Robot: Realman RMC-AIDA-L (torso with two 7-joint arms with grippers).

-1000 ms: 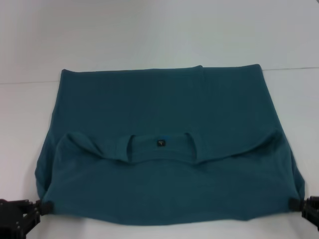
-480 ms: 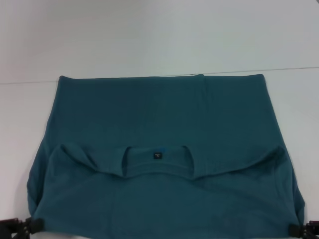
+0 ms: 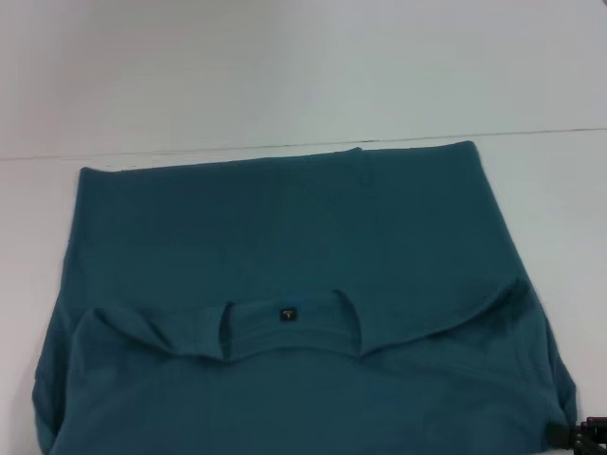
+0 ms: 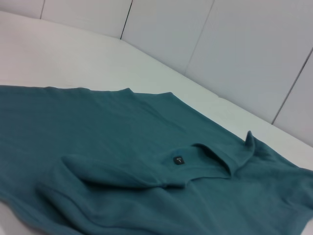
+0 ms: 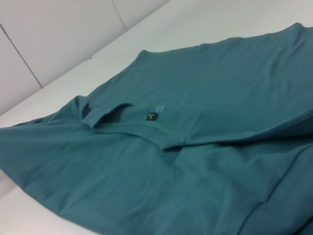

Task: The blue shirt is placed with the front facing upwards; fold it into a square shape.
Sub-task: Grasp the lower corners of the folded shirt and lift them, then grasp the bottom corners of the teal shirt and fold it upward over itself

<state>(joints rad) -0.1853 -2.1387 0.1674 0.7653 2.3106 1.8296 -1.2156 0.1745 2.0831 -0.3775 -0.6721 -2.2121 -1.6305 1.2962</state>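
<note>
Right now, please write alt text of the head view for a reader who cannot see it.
A blue shirt lies on a white table, filling most of the picture, its collar end with a small black label folded over the body. A bit of the right tool shows at the shirt's near right corner.

A white table (image 3: 285, 76) meets pale wall panels (image 4: 234, 44).

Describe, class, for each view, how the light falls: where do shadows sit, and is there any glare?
Head view: even, soft light on the blue shirt, no glare, the table pale. Left wrist view: shadow under the folded collar. Right wrist view: a dark crease below the label.
</note>
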